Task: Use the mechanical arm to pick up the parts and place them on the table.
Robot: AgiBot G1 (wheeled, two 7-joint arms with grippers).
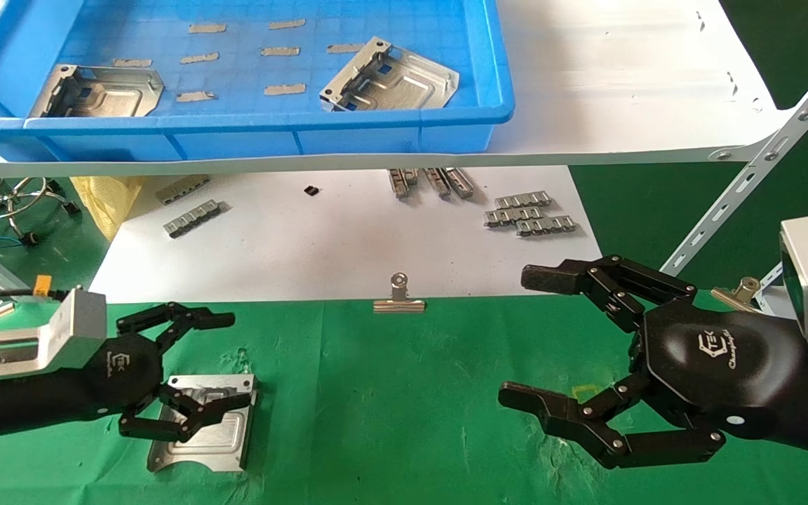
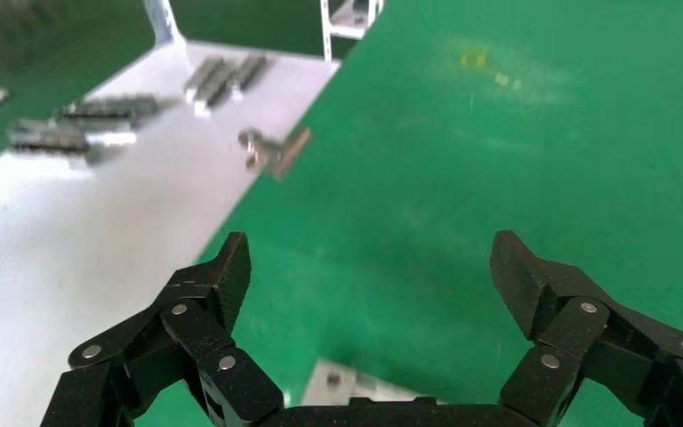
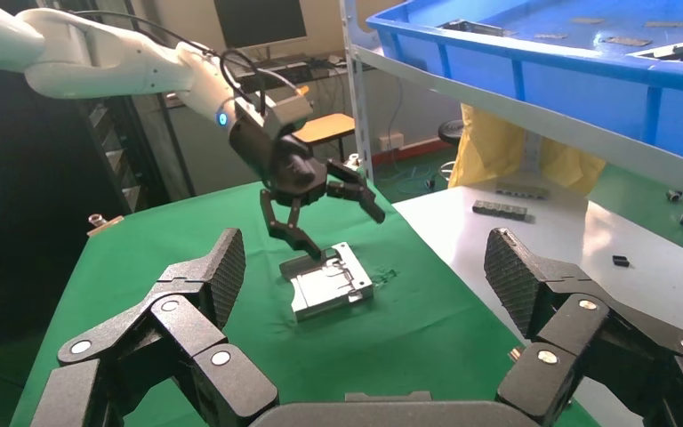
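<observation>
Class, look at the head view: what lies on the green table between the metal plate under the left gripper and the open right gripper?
Nothing: between the plate and the right gripper, the head view shows only bare green cloth.

A metal plate (image 1: 202,422) lay on the bench (image 1: 390,421), at its left side, with the left gripper (image 1: 193,368) over the plate's left edge, fingers spread. The right gripper (image 1: 551,344) was at the right side of the bench, well apart from the plate, fingers also spread. Behind the bench lay a sheet (image 1: 320,238), and a binder clip (image 1: 399,299) sat on the border between the two, near the middle. Small metal strips (image 1: 529,214) lay on the sheet, some at its right and some at its left. Above the sheet was a shelf board (image 1: 628,91) with a tray (image 1: 271,133) on it. In the tray lay two more plates, one at the left (image 1: 99,90) and one at the right (image 1: 390,77).
</observation>
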